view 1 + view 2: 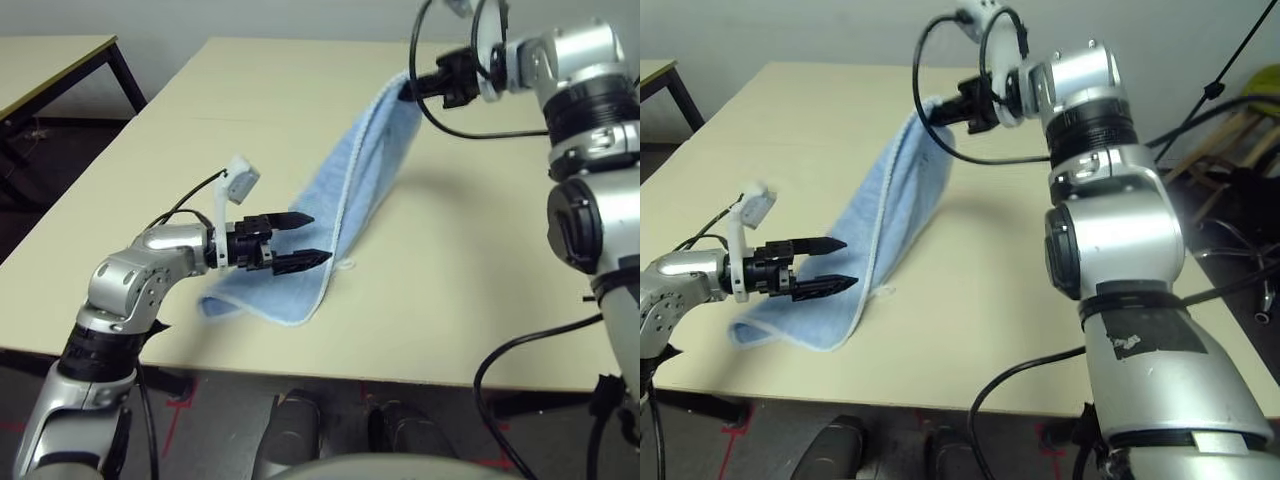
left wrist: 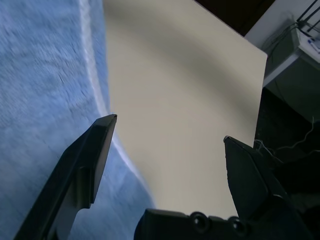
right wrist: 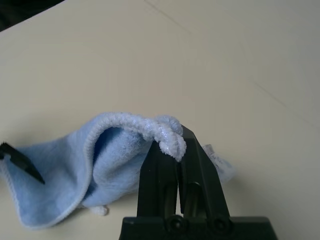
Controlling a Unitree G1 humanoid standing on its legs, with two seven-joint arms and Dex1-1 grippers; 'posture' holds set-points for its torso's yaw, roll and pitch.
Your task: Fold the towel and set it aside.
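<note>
The light-blue towel [image 1: 350, 190] with white stitched edging hangs stretched from a raised corner down to the table, where its lower end [image 1: 800, 320] lies near the front edge. My right gripper [image 1: 410, 88] is shut on the towel's top corner, held high above the table's far middle; the pinched edge [image 3: 167, 135] curls over its fingertips. My left gripper [image 1: 305, 240] stands open low over the towel's lower part, its fingers [image 2: 92, 160] spread beside the white edging [image 2: 95, 85], touching nothing that I can make out.
The beige table [image 1: 450, 280] has bare room to the right of the towel and behind it. A second table [image 1: 50, 60] stands at the far left. Black cables [image 1: 520, 360] hang by my right arm, and chairs [image 1: 1240, 140] stand at the right.
</note>
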